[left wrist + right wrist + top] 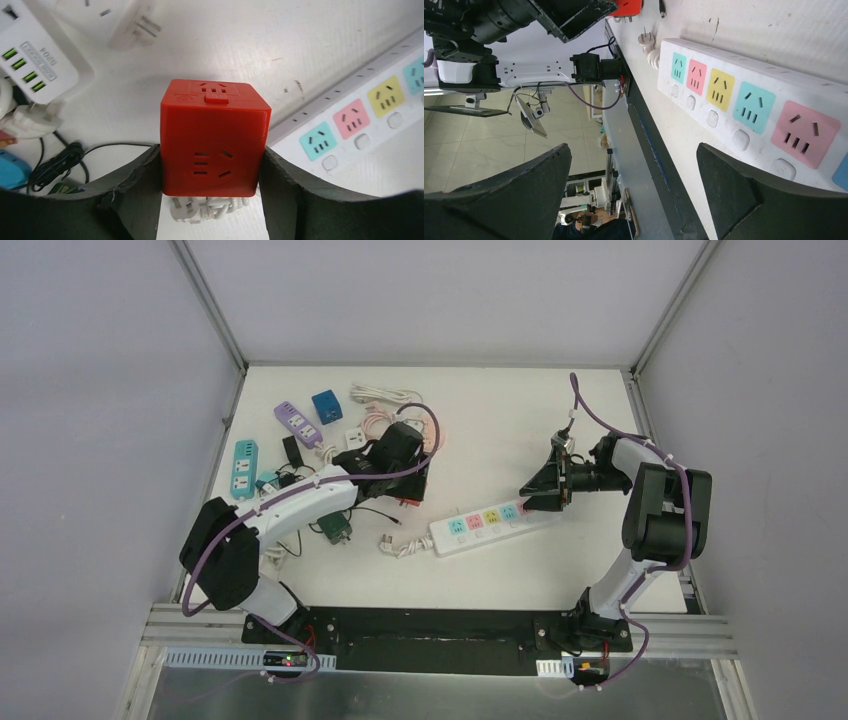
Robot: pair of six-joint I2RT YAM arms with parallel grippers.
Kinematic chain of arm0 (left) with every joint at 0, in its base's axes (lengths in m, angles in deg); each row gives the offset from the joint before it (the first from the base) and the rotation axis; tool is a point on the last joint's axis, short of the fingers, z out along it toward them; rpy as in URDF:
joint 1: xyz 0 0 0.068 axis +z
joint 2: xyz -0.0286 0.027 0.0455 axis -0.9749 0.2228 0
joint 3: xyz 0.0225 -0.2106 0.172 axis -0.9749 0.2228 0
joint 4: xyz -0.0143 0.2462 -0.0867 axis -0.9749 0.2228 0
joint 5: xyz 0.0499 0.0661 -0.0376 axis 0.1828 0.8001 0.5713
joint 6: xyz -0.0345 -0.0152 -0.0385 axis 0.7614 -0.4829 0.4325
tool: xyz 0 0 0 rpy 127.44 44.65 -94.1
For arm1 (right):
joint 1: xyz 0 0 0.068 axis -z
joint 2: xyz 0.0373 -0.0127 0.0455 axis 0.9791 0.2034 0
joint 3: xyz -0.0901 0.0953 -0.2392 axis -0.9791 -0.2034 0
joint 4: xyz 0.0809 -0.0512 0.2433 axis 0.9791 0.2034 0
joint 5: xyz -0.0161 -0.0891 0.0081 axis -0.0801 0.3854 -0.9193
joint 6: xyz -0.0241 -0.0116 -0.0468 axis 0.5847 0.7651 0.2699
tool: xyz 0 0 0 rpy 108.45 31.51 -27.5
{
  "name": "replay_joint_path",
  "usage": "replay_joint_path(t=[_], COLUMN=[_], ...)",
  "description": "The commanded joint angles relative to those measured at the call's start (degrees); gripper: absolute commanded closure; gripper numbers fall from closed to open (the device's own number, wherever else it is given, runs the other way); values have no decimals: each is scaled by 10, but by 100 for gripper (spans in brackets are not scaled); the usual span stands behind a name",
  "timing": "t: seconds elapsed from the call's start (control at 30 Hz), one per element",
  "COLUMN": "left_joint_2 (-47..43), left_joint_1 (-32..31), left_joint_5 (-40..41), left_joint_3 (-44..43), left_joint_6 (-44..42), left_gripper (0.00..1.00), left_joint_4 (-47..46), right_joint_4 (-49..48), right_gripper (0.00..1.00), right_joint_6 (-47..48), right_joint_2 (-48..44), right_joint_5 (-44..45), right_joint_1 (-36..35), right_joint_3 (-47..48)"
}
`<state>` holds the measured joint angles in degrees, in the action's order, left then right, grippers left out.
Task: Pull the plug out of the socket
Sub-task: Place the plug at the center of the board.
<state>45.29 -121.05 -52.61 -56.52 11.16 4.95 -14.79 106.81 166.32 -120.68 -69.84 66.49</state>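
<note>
Red socket cube [212, 140] hangs over the left half of the white bench [500, 420], gripped by the left pincer [210, 165]; its dark fingers [135, 190] press the cube's two opposite sides, so the pincer stands part closed, holding the cube; a socket face of the cube looks toward the wrist camera, and a raised red tab sits on the face beyond it; a white ribbed piece shows under the cube's lower edge, and I cannot tell whether it touches the cube.

At the far left of the bench lies a teal power strip [244, 468]; next to it, further back, a purple strip [298, 424] and a blue cube [326, 405]; the left wrist view also shows a white charger [35, 60] with green ports near them.

In front of the held cube, a white plug [388, 543] with bare prongs lies on the bench beside a coil of white cable, just off the left end of a long white power strip [490, 523]; the strip runs at a slant toward the right, its sockets coloured teal, pink and yellow.

At the strip's right end stands the right pincer [631, 155], jaws wide apart and gripping nothing; one finger reaches over the strip's end, the other is higher above the bench; whether it touches the strip I cannot tell.
</note>
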Motion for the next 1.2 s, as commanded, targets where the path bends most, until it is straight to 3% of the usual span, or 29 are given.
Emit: replay_joint_path(t=[0.0,0.37,0.9,1.17], left_joint_2=[-33,-21,42,63], left_joint_1=[21,63,105,121], left_joint_5=[49,88,73,80], left_joint_3=[11,33,28,26], left_joint_6=[22,43,31,21], left_gripper=[100,100,98,80], left_joint_4=[16,55,75,78], right_joint_4=[3,4,3,3], right_gripper=[0,0,0,0], right_joint_6=[23,24,24,24], right_joint_2=[-5,-6,-7,-6], right_joint_5=[-3,-2,-4,-3], right_joint_1=[4,4,6,6], right_joint_3=[18,17,16,17])
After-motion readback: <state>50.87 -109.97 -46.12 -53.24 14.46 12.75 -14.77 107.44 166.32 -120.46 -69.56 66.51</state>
